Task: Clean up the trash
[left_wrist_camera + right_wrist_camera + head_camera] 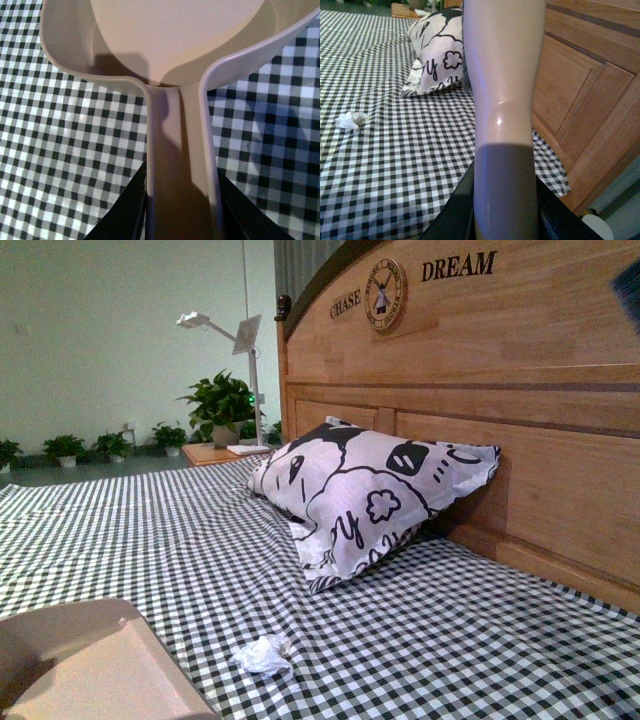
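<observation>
Left gripper (182, 215), right gripper (505, 215) clamped

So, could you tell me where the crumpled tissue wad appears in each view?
Front view: the tissue wad lies low centre, beside the dustpan.
Left wrist view: not in it; only dustpan and checked sheet.
Right wrist view: tissue wad on the checked sheet, across the beige handle from the headboard.
Shared landmark: the pillow, front and right wrist.

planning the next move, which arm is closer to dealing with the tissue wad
Left, probably: the left gripper holds the dustpan, which sits right beside the tissue wad. The right gripper holds a handle well away from it.
</observation>
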You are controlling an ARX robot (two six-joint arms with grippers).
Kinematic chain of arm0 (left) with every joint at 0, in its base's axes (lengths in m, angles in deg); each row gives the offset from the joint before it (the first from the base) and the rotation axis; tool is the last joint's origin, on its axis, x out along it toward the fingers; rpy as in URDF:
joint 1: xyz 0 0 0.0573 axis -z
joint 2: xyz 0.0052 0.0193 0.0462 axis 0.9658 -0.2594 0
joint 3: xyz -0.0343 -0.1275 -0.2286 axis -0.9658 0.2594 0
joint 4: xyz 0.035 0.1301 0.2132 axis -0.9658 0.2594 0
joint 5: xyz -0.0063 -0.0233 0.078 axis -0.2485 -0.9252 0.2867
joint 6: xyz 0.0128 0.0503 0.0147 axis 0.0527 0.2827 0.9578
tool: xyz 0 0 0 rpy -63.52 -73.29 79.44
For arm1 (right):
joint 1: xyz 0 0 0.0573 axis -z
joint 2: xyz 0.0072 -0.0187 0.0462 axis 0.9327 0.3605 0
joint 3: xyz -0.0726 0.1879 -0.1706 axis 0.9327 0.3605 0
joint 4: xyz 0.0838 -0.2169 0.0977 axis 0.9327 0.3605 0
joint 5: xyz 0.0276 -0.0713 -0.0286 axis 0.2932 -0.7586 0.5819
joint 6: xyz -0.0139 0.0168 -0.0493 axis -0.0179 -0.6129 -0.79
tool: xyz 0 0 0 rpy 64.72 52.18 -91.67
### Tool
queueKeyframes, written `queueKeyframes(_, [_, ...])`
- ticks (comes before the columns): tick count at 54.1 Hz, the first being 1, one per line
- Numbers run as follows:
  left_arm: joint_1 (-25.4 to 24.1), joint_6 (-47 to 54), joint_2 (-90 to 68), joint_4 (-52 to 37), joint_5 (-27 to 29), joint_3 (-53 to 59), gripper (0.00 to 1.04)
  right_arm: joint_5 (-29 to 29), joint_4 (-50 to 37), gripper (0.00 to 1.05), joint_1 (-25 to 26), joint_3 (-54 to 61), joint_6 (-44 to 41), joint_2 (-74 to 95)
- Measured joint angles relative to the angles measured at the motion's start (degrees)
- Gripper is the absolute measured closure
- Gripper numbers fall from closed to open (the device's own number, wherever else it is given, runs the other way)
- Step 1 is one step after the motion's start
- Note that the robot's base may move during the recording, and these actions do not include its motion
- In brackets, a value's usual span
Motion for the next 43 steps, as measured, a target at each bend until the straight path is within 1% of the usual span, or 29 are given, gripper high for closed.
queueKeyframes(5, [0.1,2.0,-0.9,-0.8,1.7,-1.3,0.77,0.0,0.0,0.85,0.0,0.0,0.0,0.0])
queueKeyframes(8, [0.5,3.2,-1.9,-3.7,2.3,-1.4,0.77,0.0,0.0,0.85,0.0,0.0,0.0,0.0])
queueKeyframes(12, [1.0,3.4,-3.2,-7.2,2.0,-1.4,0.77,0.0,0.0,0.85,0.0,0.0,0.0,0.0])
queueKeyframes(22, [2.5,3.3,-5.1,-11.3,1.1,-1.4,0.77,0.0,0.0,0.85,0.0,0.0,0.0,0.0])
queueKeyframes(26, [2.8,2.9,-5.5,-11.5,0.2,-1.4,0.77,0.0,0.0,0.85,0.0,0.0,0.0,0.0])
queueKeyframes(43, [3.1,2.5,-7.1,-10.7,0.1,-2.6,0.77,0.0,0.0,0.85,0.0,0.0,0.0,0.0])
